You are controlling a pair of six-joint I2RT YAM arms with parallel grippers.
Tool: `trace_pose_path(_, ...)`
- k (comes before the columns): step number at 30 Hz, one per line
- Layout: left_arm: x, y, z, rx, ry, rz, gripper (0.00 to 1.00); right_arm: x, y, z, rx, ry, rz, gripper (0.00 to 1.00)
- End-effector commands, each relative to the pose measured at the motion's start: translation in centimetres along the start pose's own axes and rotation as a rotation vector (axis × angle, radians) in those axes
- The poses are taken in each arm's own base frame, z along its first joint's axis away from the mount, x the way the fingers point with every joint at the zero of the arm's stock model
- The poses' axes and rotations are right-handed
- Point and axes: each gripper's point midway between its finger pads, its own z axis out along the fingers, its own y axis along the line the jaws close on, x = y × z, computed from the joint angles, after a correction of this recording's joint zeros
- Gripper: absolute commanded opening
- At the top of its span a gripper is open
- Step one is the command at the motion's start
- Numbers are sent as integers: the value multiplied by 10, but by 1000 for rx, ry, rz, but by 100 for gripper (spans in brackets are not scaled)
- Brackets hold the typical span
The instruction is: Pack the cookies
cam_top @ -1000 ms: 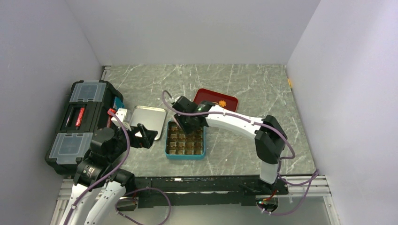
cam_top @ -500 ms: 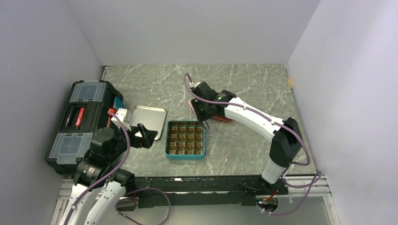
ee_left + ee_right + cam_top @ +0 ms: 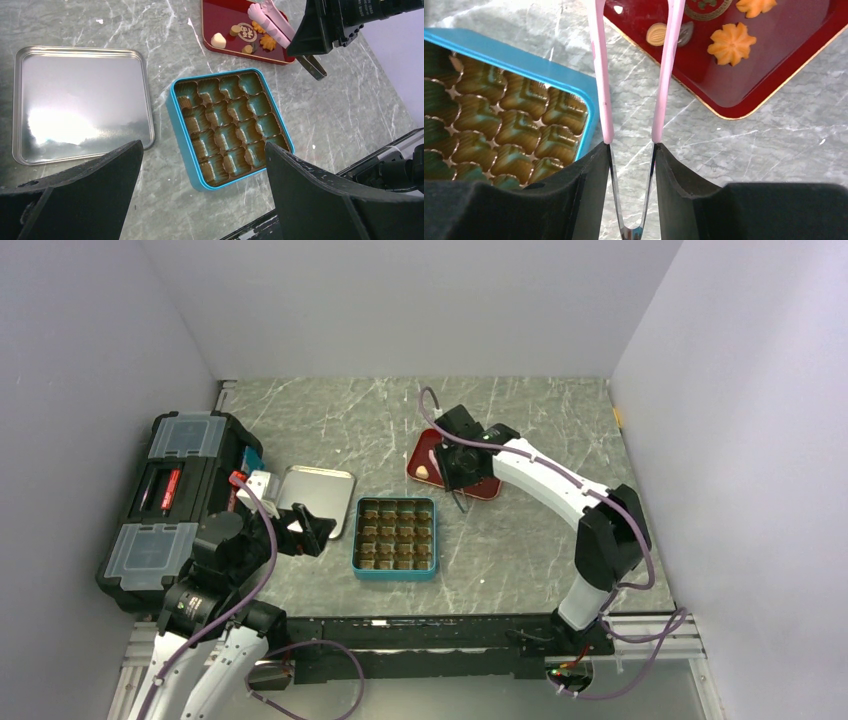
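Cookies (image 3: 731, 43) sit on the red tray (image 3: 789, 55), upper right in the right wrist view, just right of the pink tongs (image 3: 597, 75). The right gripper (image 3: 631, 150) clamps those, prongs parted and empty. It's the nearer one too.

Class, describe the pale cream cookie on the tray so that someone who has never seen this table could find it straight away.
Start at the dark red tray beyond the open teal tin. Among the cookies clustered on it, the cream cookie lies at the end farthest from the pink tongs. It alone is pale and lumpy; its neighbours are orange flowers or brown rounds.
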Motion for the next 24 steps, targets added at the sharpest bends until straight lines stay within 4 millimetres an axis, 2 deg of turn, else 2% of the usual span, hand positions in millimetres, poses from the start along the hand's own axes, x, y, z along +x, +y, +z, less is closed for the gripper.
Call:
trace_pose_path(1,-13,-7,-2,29,-38,9,99,-8,-8,8,4,-6,23,40)
trace_pose_path(24,-15,-7,-3,36,-47,10,99,-13,-23,61,9,103,80,40)
